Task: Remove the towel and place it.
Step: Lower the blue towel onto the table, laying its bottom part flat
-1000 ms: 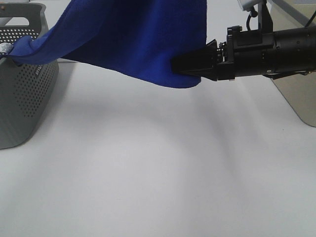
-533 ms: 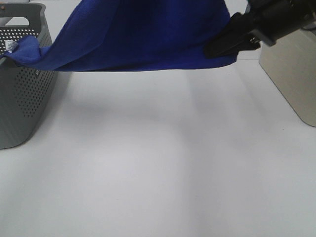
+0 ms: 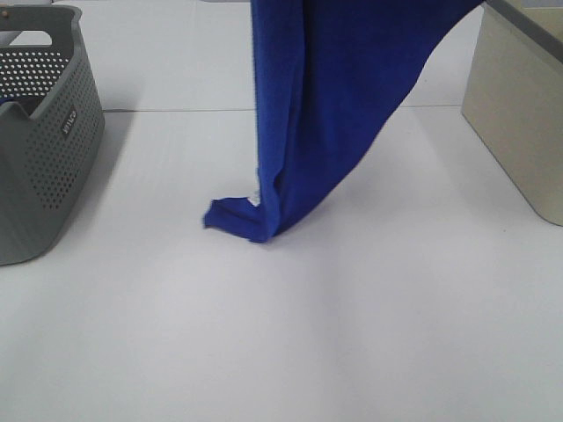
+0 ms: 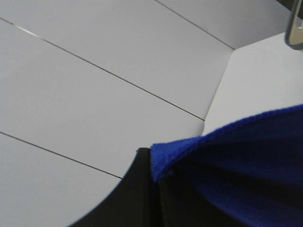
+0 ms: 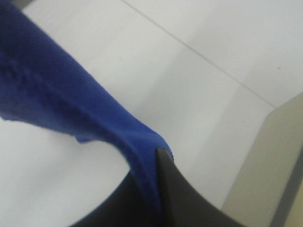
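The royal-blue towel (image 3: pixel 327 114) hangs down from above the top edge of the exterior high view. Its lowest corner hangs in the air above the white table (image 3: pixel 290 334), with a bit of white tag (image 3: pixel 255 196) showing there. Both grippers are out of sight in the exterior high view. In the left wrist view my left gripper (image 4: pixel 155 189) is shut on an edge of the towel (image 4: pixel 236 161). In the right wrist view my right gripper (image 5: pixel 158 189) is shut on another edge of the towel (image 5: pixel 71 101), which trails away below it.
The grey perforated basket (image 3: pixel 44 149) stands at the left edge of the table, apart from the towel. A beige box (image 3: pixel 519 105) stands at the right edge and also shows in the right wrist view (image 5: pixel 267 161).
The towel has come fully out of the basket. It was stretched sideways and now hangs steeply, its low corner clear of the table. The right arm has risen out of the exterior view.
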`<state>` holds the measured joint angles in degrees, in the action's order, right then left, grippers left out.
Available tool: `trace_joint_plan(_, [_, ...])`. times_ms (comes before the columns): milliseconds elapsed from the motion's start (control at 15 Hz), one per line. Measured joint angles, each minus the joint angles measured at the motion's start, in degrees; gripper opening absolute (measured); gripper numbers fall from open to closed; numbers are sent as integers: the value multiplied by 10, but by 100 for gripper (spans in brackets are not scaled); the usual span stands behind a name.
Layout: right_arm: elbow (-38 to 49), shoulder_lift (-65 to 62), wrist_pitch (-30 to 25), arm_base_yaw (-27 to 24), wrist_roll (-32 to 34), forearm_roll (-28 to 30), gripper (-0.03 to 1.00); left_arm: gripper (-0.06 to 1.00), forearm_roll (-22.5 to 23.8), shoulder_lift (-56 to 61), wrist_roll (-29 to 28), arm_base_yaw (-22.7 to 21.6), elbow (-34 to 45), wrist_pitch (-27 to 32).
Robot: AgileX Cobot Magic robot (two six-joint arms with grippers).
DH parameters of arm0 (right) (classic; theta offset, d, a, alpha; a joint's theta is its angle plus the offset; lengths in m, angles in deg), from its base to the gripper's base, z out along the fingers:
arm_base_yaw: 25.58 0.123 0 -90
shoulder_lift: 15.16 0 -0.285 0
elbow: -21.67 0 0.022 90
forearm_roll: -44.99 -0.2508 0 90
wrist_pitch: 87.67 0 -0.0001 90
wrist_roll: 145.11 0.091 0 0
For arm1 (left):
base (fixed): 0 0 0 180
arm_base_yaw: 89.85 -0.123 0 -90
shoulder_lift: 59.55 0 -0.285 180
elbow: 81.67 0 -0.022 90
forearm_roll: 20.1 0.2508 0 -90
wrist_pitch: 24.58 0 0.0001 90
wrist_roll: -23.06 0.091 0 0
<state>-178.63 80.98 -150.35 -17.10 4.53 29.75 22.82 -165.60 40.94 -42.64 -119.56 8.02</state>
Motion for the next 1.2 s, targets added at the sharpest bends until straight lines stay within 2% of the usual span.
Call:
trace_joint_plan(67, [-32, 0, 28, 0, -18, 7, 2, 0, -4, 0, -29, -42, 0, -46])
trace_joint_plan(133, [-41, 0, 62, 0, -30, 7, 2, 0, -11, 0, -36, -58, 0, -69])
trace_joint_plan(600, [-46, 2, 327, 0, -76, 8, 2, 0, -26, -29, -41, -140, 0, -215])
trace_joint_plan(733, [-46, 15, 367, 0, -80, 8, 2, 0, -26, -48, -41, -160, 0, -253])
trace_joint_plan(1000, [-52, 88, 471, 1, -81, 2, 2, 0, -30, -112, -42, -235, -2, -427])
trace_joint_plan(1067, [-76, 128, 512, 7, -81, -7, 2, 0, -46, -168, -41, -264, -29, -491])
trace_joint_plan(1200, [-155, 197, 529, 22, -94, -8, 2, 0, -57, -225, -36, -279, -88, -509])
